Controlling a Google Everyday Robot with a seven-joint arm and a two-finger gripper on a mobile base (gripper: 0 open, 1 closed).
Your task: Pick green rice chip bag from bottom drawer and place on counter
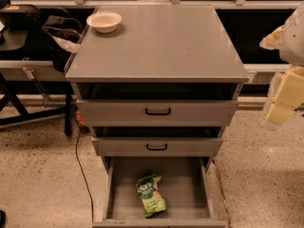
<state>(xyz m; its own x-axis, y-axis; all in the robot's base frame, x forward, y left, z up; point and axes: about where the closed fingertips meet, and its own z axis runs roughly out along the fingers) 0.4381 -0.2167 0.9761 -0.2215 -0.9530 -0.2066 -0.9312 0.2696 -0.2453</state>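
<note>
One pale yellow, blocky pincer [283,101] hangs right of the cabinet [118,113]; it is open. The crinkled green rice chip bag [151,194] lies in the smooth grey bottom drawer [190,194]. A round bowl [104,21] sits on the flat desk [161,46].

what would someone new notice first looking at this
The eye lands first on the green rice chip bag, lying near the front of the pulled-open bottom drawer. Next comes the white bowl on the far left corner of the grey counter. The robot's pale claw hangs at the right edge of the view, off to the side of the counter and well above the bag.
</note>
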